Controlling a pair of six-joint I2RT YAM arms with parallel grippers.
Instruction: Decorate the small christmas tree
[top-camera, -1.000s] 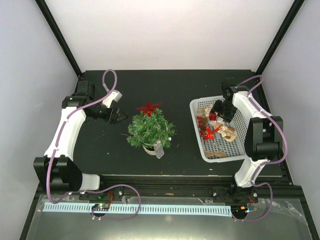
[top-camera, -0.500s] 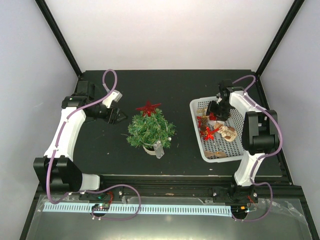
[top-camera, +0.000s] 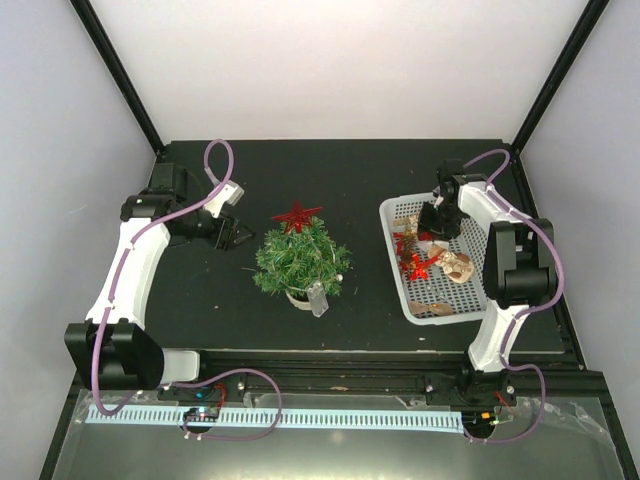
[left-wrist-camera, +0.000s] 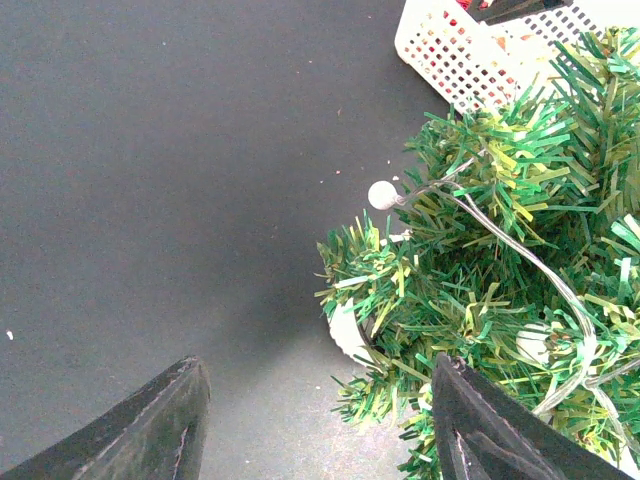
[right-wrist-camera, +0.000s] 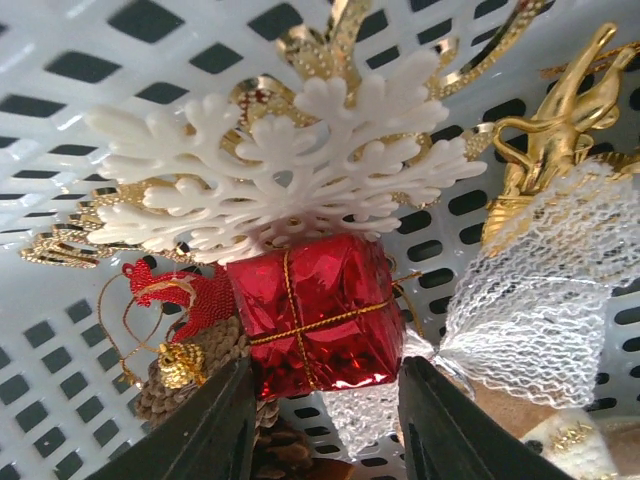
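Observation:
The small christmas tree (top-camera: 300, 255) stands mid-table in its cream pot (left-wrist-camera: 345, 330), with a red star (top-camera: 296, 216) on top and a light string (left-wrist-camera: 382, 194) through the needles. My left gripper (top-camera: 238, 234) hovers open at the tree's left side; in the left wrist view (left-wrist-camera: 320, 420) its right finger brushes the lower needles (left-wrist-camera: 480, 270). My right gripper (top-camera: 432, 225) reaches down into the white basket (top-camera: 392, 255). In the right wrist view (right-wrist-camera: 325, 372) its fingers press both sides of a red foil gift box (right-wrist-camera: 315, 310).
The basket (right-wrist-camera: 60, 130) also holds a white snowflake (right-wrist-camera: 280, 170), a gold figure (right-wrist-camera: 560, 130), a white mesh bow (right-wrist-camera: 540, 290), a pine cone (right-wrist-camera: 190, 390) and a red star (top-camera: 416, 266). A clear tube-like piece (top-camera: 318, 298) leans at the tree's pot. Basket corner (left-wrist-camera: 440, 50) lies beyond the tree.
The right gripper shifted slightly toward the basket's far left corner and its jaws narrowed onto the red gift box. The left arm barely moved.

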